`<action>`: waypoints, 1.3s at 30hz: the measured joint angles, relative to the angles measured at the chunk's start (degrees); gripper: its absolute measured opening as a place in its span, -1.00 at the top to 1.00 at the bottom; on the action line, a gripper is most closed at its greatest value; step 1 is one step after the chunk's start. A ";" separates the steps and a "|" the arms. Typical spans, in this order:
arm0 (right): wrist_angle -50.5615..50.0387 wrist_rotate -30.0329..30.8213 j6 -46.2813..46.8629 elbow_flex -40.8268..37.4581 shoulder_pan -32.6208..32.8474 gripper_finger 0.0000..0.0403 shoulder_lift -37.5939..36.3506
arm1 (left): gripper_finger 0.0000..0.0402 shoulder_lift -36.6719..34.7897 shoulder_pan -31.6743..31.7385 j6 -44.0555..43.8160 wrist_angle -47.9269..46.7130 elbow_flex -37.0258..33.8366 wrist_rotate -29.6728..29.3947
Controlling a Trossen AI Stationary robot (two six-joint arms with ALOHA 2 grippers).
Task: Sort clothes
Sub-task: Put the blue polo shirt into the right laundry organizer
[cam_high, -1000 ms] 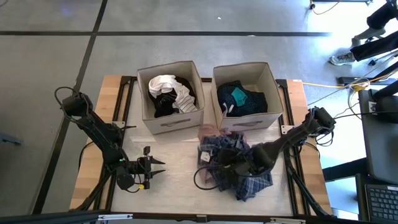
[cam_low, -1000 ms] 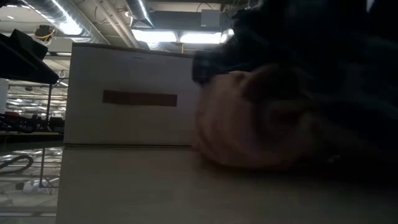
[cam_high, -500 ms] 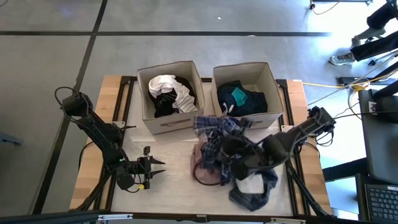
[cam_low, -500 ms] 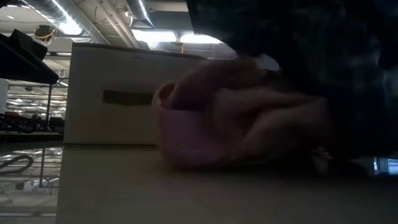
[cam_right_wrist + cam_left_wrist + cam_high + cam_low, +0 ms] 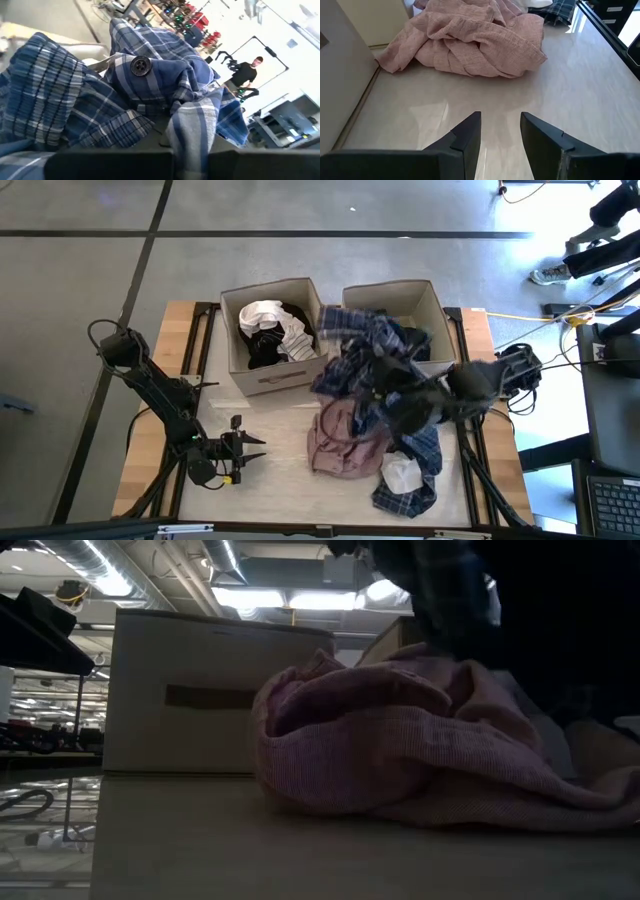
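Sorting is mid-carry: the right pincer (image 5: 392, 392), clamped on the blue-plaid shirt (image 5: 372, 348), lifts it centre-right beside the right box (image 5: 446, 330), needing release inside, while the left pincer (image 5: 500, 131) waits parted and empty lower left.

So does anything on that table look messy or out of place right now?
Somewhat: the blue-plaid shirt hangs from the right gripper, trailing over the right box edge and down across the table, beside a crumpled pink garment.
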 joint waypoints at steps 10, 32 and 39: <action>2.14 5.83 -17.89 12.78 -6.95 0.97 -0.04 | 0.37 0.00 0.00 0.02 -0.02 0.00 0.00; -17.37 -14.03 2.98 11.78 -37.72 0.96 -1.44 | 0.37 0.00 -0.02 0.04 -0.02 0.02 0.00; -19.25 -21.09 9.72 -1.32 -42.61 0.96 -1.49 | 0.37 0.00 -0.04 0.24 -0.04 0.02 0.00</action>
